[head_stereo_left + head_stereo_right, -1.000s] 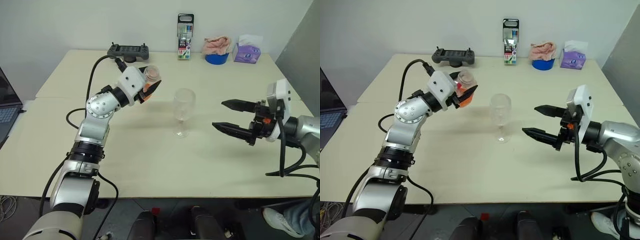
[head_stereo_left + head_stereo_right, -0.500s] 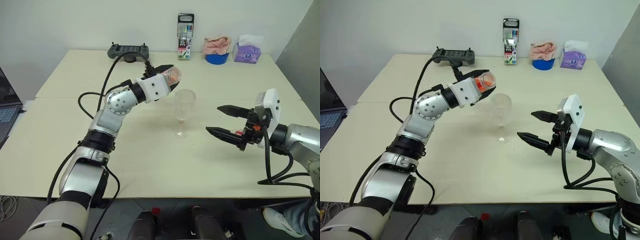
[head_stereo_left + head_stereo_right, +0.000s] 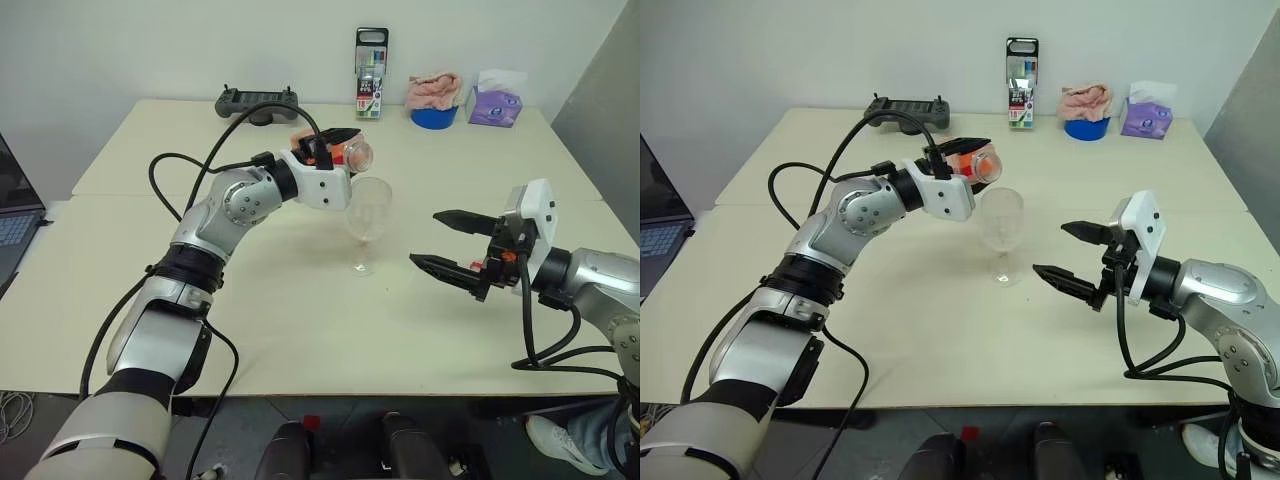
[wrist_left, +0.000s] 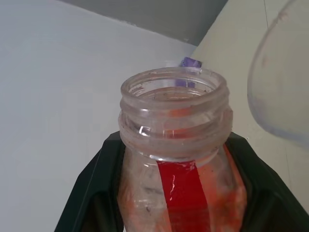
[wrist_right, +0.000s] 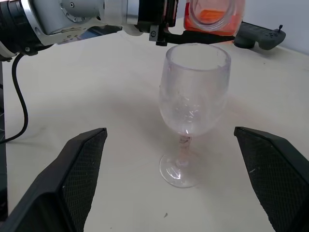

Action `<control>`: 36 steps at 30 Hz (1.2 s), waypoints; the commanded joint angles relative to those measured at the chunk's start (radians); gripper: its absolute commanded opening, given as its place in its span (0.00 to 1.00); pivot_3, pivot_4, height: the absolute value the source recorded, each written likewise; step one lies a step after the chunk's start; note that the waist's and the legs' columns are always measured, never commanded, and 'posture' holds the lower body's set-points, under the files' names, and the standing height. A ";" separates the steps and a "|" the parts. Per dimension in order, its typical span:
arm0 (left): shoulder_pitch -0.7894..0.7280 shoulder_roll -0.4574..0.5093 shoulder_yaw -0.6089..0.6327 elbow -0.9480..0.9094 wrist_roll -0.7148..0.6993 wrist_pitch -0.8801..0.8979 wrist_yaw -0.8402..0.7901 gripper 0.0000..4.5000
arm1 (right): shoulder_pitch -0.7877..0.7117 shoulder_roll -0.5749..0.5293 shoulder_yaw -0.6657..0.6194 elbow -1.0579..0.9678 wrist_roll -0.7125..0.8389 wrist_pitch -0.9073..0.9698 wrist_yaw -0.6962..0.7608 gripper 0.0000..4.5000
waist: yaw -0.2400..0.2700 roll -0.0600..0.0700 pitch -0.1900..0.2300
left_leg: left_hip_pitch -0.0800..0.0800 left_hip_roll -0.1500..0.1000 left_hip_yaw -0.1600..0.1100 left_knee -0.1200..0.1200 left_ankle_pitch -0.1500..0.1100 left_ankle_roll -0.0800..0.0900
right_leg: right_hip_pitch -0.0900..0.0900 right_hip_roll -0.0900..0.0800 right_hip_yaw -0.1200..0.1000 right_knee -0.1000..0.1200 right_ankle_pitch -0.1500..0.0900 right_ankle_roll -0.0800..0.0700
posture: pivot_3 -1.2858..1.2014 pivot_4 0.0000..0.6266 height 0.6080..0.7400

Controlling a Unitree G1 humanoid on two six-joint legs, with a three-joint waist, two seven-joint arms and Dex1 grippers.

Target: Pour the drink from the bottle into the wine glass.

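The bottle (image 3: pixel 347 154) is uncapped and lies tipped on its side in the air, with my left gripper (image 3: pixel 338 146) shut on its body. Its open mouth (image 4: pixel 174 111) points toward the rim of the wine glass (image 3: pixel 367 214). The orange-red drink (image 5: pixel 210 18) sits inside the bottle. The clear glass stands upright on the table's middle, just below and to the right of the mouth. My right gripper (image 3: pixel 425 238) hovers open to the right of the glass. Its black fingers (image 5: pixel 81 166) stand wide and point toward the glass without touching it.
Along the table's far edge sit a black controller (image 3: pixel 256 100), a tall marker pack (image 3: pixel 371 73), a blue bowl with a pink cloth (image 3: pixel 433 102) and a purple tissue pack (image 3: pixel 494 103). A laptop (image 3: pixel 12 215) shows at the left edge. Black cables loop off my left arm.
My left gripper swung right toward the glass and rolled, tipping the bottle from nearly upright onto its side with its mouth at the rim. The right gripper stays open.
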 commanded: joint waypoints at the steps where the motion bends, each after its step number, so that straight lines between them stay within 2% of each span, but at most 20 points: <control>1: -0.058 0.020 -0.003 -0.005 0.036 -0.052 0.058 0.47 | 0.001 -0.005 -0.015 -0.019 -0.005 -0.026 -0.001 1.00 | 0.000 0.000 0.000 | 0.000 0.000 0.000 0.000 0.000 0.000 | 0.000 0.000 0.000 0.000 0.000 0.000 | 0.52 0.24 1.00; 36: -0.184 0.065 -0.098 0.169 0.241 -0.219 0.298 0.47 | -0.036 0.012 0.014 0.009 -0.071 -0.056 -0.016 1.00 | -0.001 0.000 0.000 | 0.000 0.000 0.000 0.001 0.000 0.000 | 0.000 0.000 0.000 0.002 0.000 0.000 | 0.52 0.24 1.00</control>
